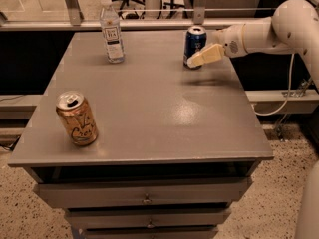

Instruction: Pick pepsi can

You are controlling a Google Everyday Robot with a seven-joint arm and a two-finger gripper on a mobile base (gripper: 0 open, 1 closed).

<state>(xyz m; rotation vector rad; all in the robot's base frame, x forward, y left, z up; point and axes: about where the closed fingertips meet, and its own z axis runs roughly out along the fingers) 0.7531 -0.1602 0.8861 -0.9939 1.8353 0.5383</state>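
**Pepsi can met by the hand at the counter's far right**

The pepsi can [192, 41] is stood upright near the far right edge of the counter [149, 113], with its long axis vertical and its silver top upward. The hand [203, 57] is held low at the can's right side, seemingly touching it; it is fully open. The approach is judged to be in hand. Next, the can's body must be straddled squarely and clamped before any lift. The water bottle [111, 30] and gold can [77, 118] are set well apart.

One pepsi can [193, 41], one hand [198, 59] just beside it, one gold can [77, 119], one bottle [111, 31]
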